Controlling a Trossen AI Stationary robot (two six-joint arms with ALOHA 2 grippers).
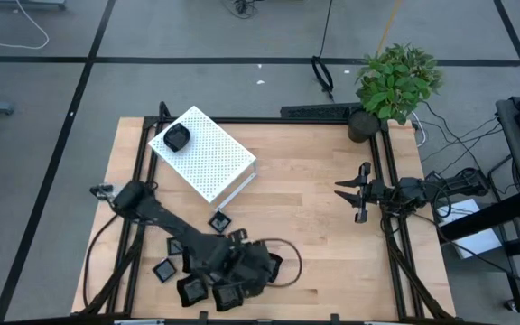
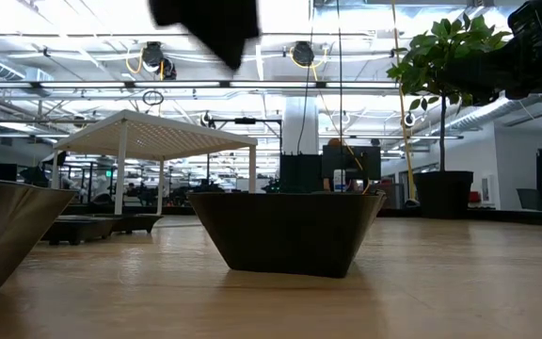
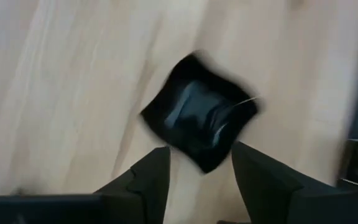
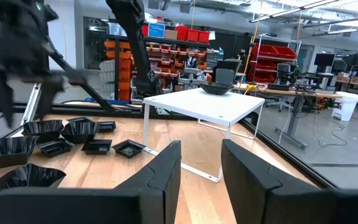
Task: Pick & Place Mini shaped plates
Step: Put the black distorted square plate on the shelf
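On the wooden table (image 1: 296,181) I see the white perforated box (image 1: 208,153) toward the far left corner, and I place everything else from it. One black dish (image 1: 177,138) sits on top of the box, near its far end; the right wrist view shows it on the box top too (image 4: 216,88). The potted plant (image 1: 395,83) stands well to the right of the box, at the table's far right corner. My left arm reaches to the near edge, well in front of the box, and the left gripper (image 3: 197,171) hangs over the dishes with its fingers (image 3: 151,177) spread apart. A square dish (image 3: 199,112) lies just past the fingertips, between them but not clamped; I cannot tell whether it touches either finger. The other dishes (image 1: 201,275) are clustered near the edge around that gripper. The right gripper (image 1: 357,192) waits well right of the box, fingers parted on nothing.
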